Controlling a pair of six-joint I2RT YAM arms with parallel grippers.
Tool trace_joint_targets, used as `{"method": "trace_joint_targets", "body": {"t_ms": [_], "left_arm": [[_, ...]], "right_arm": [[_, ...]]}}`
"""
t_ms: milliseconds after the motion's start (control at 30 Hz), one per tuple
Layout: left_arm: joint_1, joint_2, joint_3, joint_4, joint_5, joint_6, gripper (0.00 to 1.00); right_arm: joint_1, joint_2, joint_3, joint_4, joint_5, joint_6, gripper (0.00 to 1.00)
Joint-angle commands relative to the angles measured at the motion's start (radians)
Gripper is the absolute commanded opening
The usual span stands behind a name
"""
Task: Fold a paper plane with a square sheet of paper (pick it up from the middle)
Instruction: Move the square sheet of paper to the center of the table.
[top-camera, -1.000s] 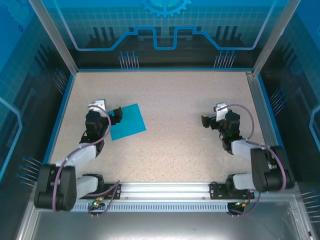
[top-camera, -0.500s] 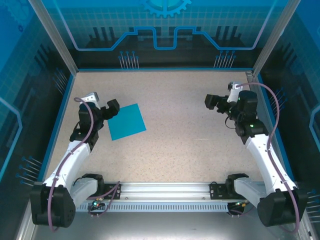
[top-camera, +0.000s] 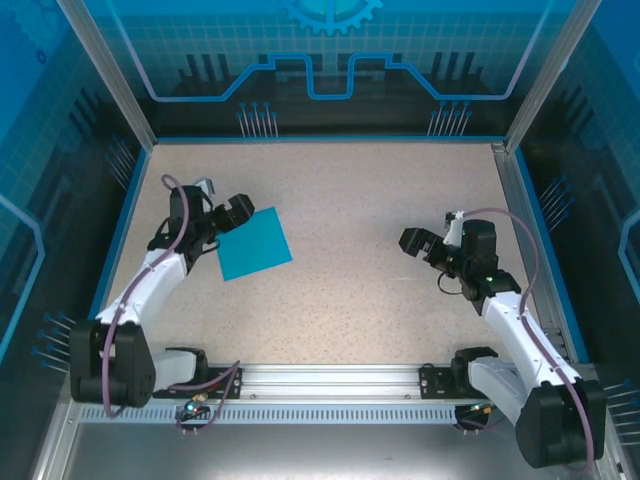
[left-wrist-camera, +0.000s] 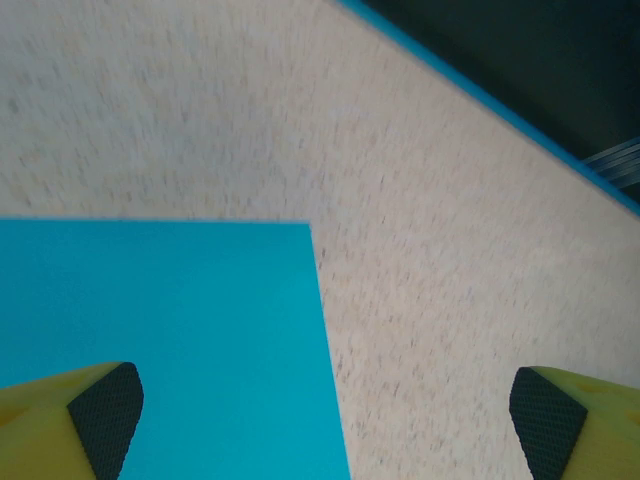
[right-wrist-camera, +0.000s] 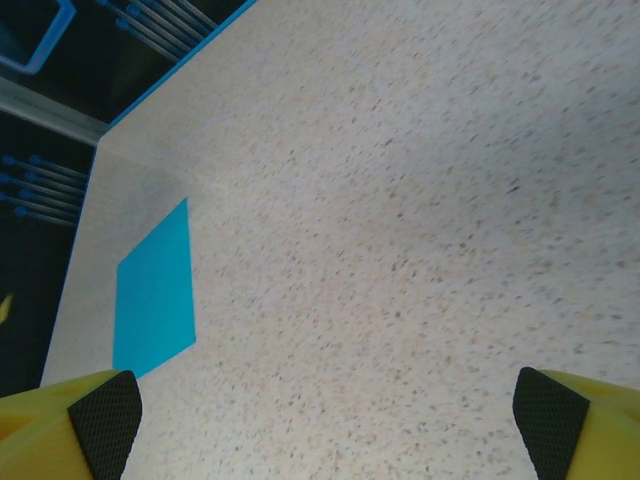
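None of the folding is done, as far as I can see: the square sheet of paper (top-camera: 254, 244) lies flat and uncreased on the left part of the table (top-camera: 360, 190), a plain cyan square with all four corners out and nothing yet resembling a plane. My left gripper (top-camera: 238, 212) is at the sheet's far-left edge with its jaws spread wide and nothing between them. From the left wrist camera, one pad hangs over the blue paper and the other over bare tabletop, with the sheet's right-hand edge running between them and a corner ahead. That pad does not touch the paper but only hovers above it. My right gripper (top-camera: 412, 241) is also spread wide and empty, over bare table on the right half, well apart from the sheet; in its wrist camera the paper is a small blue patch far off to the left. By my reckoning the whole job is ahead: taking the sheet up from its middle, then every crease. The left gripper sits at the edge and not the middle, so I judge even the pickup has not begun.
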Motion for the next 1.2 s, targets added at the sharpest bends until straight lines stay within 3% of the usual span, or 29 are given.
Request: {"method": "trace_joint_targets", "body": {"t_ms": [0, 167, 367, 600, 900, 1167], "left_arm": [[-0.013, 0.100, 0.076, -0.113, 0.094, 0.000, 0.98], [-0.029, 0.257, 0.193, -0.230, 0.073, 0.010, 0.99], [-0.077, 0.416, 0.315, -0.337, 0.032, 0.060, 0.99], [-0.079, 0.466, 0.291, -0.346, -0.020, 0.026, 0.99], [-0.139, 0.519, 0.226, -0.315, 0.027, 0.036, 0.99], [-0.291, 0.573, 0.158, -0.254, 0.054, 0.037, 0.99]], "right_arm": [[0.065, 0.014, 0.014, 0.052, -0.102, 0.008, 1.00], [0.245, -0.002, 0.026, -0.014, 0.093, 0.004, 1.00], [0.314, 0.135, 0.072, -0.010, 0.089, -0.006, 0.99], [0.399, 0.300, 0.196, -0.087, 0.146, -0.040, 0.99], [0.413, 0.396, 0.207, -0.138, 0.270, -0.018, 1.00], [0.343, 0.376, 0.162, -0.181, 0.320, 0.029, 0.99]]}}
